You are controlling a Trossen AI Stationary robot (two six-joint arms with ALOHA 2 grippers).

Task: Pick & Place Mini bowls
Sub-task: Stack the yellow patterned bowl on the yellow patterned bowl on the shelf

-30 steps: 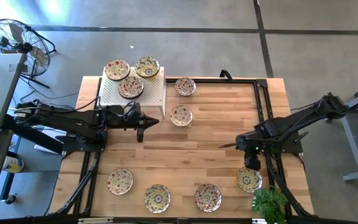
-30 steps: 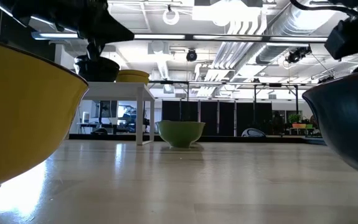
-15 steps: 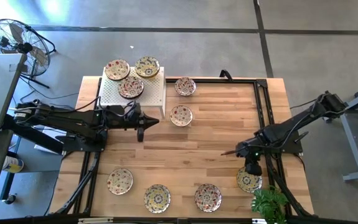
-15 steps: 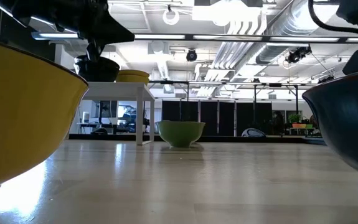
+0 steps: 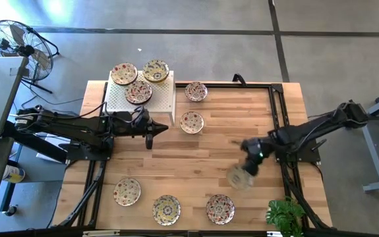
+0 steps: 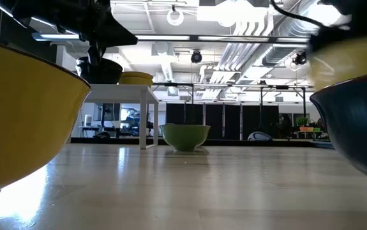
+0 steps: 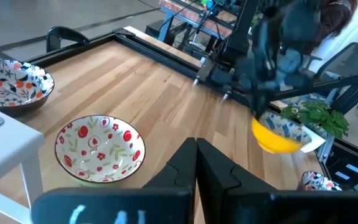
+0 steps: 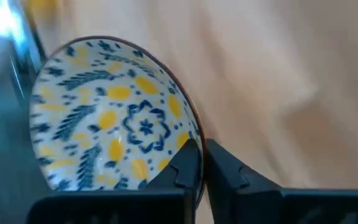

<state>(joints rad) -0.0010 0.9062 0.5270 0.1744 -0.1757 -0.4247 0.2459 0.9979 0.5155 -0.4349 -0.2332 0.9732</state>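
Note:
My right gripper (image 5: pixel 248 166) is shut on a mini bowl (image 8: pixel 110 124) with a blue and yellow pattern inside and a yellow outside, held over the table's near right part. In the low view this bowl is a yellow blur (image 6: pixel 346 54) high above the tabletop. My left gripper (image 5: pixel 151 130) hovers shut and bare at the table's left middle, beside a red-patterned bowl (image 7: pixel 99 146). Three bowls sit on a white stand (image 5: pixel 156 99), two (image 5: pixel 196 91) on the table near it, three (image 5: pixel 167 209) along the near edge. My right gripper pinches the bowl's rim (image 8: pixel 194 134) between its two fingers, one finger (image 8: pixel 185 167) inside the bowl and one (image 8: pixel 225 169) outside. The bowl is lifted clear of the table and hangs tilted below the gripper.
A black rail frame (image 5: pixel 276 105) runs along the table's right and far edges. A green plant (image 5: pixel 285 216) stands at the near right corner. Bare wood lies across the table's middle (image 5: pixel 202 155). A fan (image 5: pixel 14 43) stands on the floor beyond the far left corner.
My right gripper has gone down and toward the near edge onto the bowl at the near right, taken hold of it, lifted it clear and swung it toward the table's left. The spot where the bowl stood is now bare.

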